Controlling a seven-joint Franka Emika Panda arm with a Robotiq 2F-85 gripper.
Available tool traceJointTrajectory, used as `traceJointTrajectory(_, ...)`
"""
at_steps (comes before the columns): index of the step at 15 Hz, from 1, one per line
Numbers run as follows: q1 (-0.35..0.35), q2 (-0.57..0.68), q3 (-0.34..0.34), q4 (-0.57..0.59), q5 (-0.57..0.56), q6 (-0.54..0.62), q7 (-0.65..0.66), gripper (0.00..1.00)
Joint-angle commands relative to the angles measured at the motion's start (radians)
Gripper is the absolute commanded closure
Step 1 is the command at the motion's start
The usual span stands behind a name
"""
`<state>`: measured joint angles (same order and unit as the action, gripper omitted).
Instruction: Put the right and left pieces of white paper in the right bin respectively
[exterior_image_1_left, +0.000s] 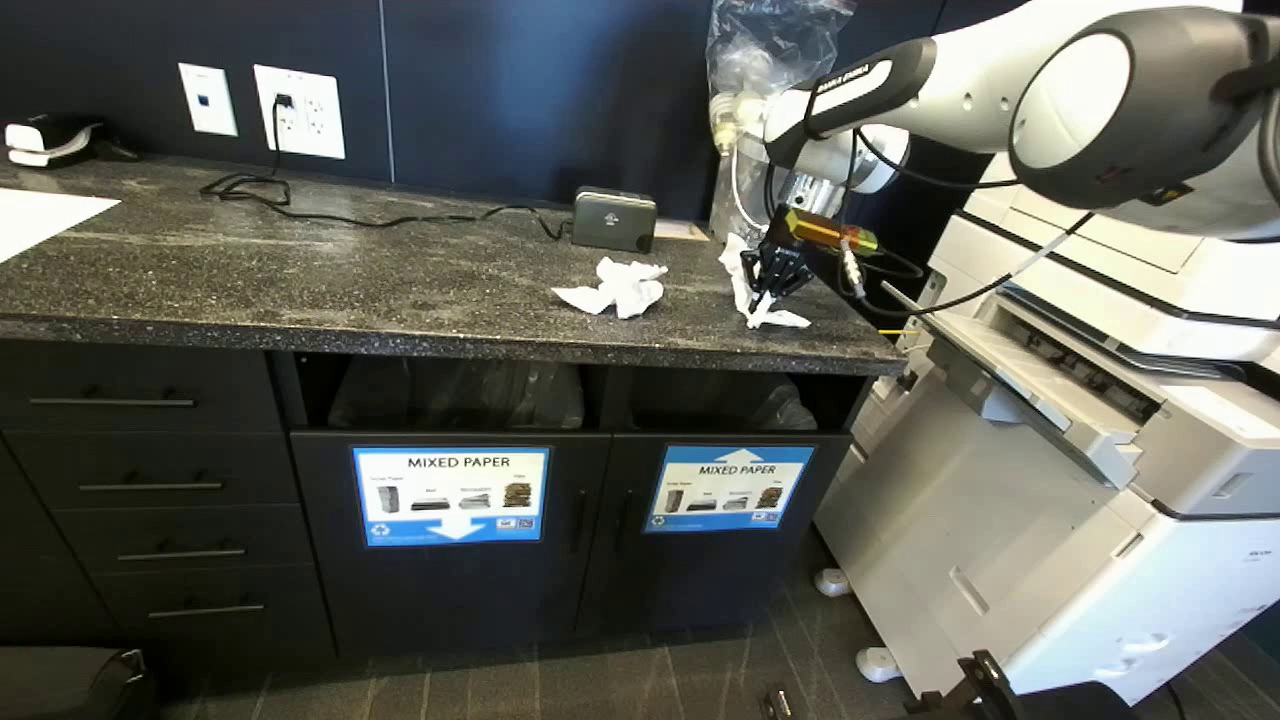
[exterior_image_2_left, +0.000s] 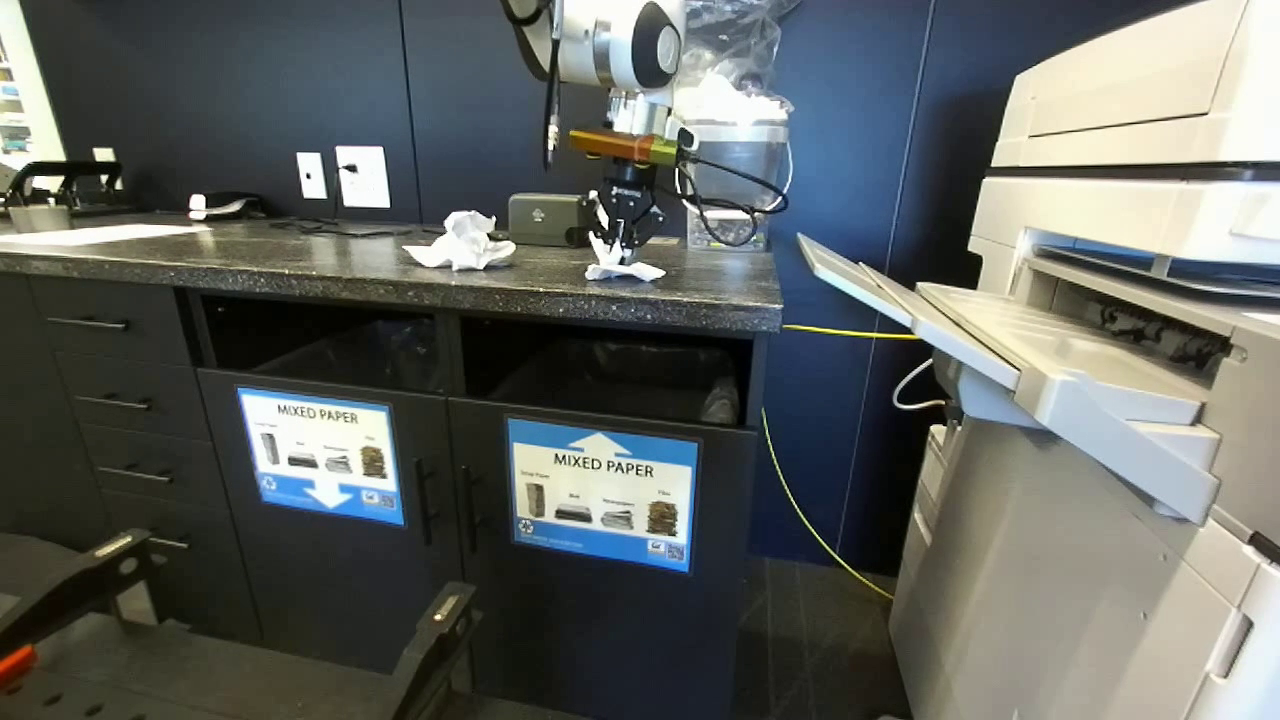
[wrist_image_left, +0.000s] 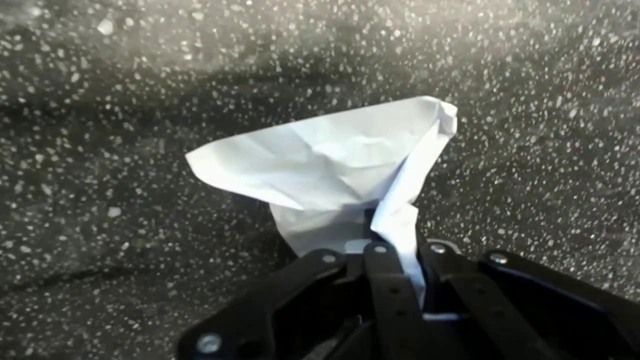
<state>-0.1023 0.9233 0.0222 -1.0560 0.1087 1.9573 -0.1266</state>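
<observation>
- In the wrist view, my end effector (wrist_image_left: 409, 250) pinches a fold of one white paper (wrist_image_left: 320, 165), prob. b/c a bit that sticks up is easy to grab.
- Its wide end fans out mid-frame, low at the bench (wrist_image_left: 525, 165); can't tell if it touches.
- 2nd white paper (exterior_image_1_left: 625, 287) lies near frame ctr. in an exterior view; next to grab, I'd guess.
- Right bin (exterior_image_2_left: 640, 380) is under the bench, mid-frame in an exterior view; bench lip (exterior_image_2_left: 640, 307) blocks a straight drop, so I'd go out first.
- Gray box (exterior_image_1_left: 614, 222) sits near 2nd white paper; printer (exterior_image_1_left: 1010, 510) is far R in both exterior views.
</observation>
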Motion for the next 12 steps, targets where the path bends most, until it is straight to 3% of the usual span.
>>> traceJointTrajectory(1, -0.027, -0.12, 0.045, -0.235, 0.022, 0.084, -0.115, 0.91)
traceJointTrajectory(12, 0.021, -0.395, 0.044, -0.715, -0.012, 0.244, -0.141, 0.92)
